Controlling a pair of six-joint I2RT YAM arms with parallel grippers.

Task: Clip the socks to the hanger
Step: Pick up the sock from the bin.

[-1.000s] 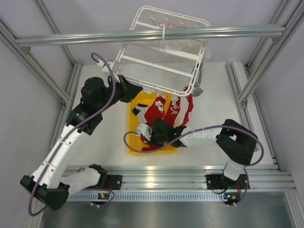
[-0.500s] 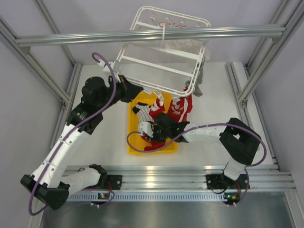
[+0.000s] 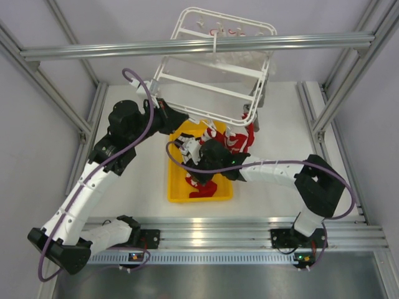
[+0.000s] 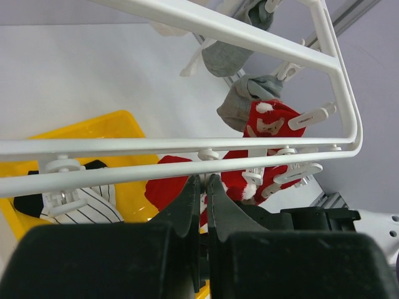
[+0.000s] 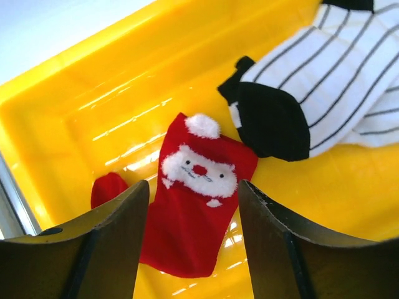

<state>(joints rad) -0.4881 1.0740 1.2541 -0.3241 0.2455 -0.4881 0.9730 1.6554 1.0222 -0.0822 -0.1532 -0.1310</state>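
The white hanger [image 3: 212, 81] hangs tilted under the beam, and my left gripper [image 3: 176, 119] holds its near left edge. In the left wrist view the left gripper [image 4: 202, 180] is shut on a small peg under the hanger's bar [image 4: 187, 146]. Red socks [image 4: 268, 121] and grey ones [image 4: 249, 93] dangle from its clips. My right gripper [image 3: 196, 169] hovers over the yellow tray [image 3: 176, 194]. Its jaws [image 5: 193, 193] stand open and empty, straddling from above a red Santa sock [image 5: 193, 218] that lies flat. A striped sock [image 5: 330, 87] lies beside it.
A grey aluminium beam [image 3: 187, 47] crosses above the hanger. Another striped sock [image 4: 93, 202] rests in the tray's far end [image 4: 112, 131]. Red socks [image 3: 240, 140] hang off the hanger's near right corner, close to my right arm. Frame rails border the white table [image 3: 280, 124].
My right gripper went from shut to wide open and rose a little toward the far side over the tray. The left arm and the hanger have hardly moved.
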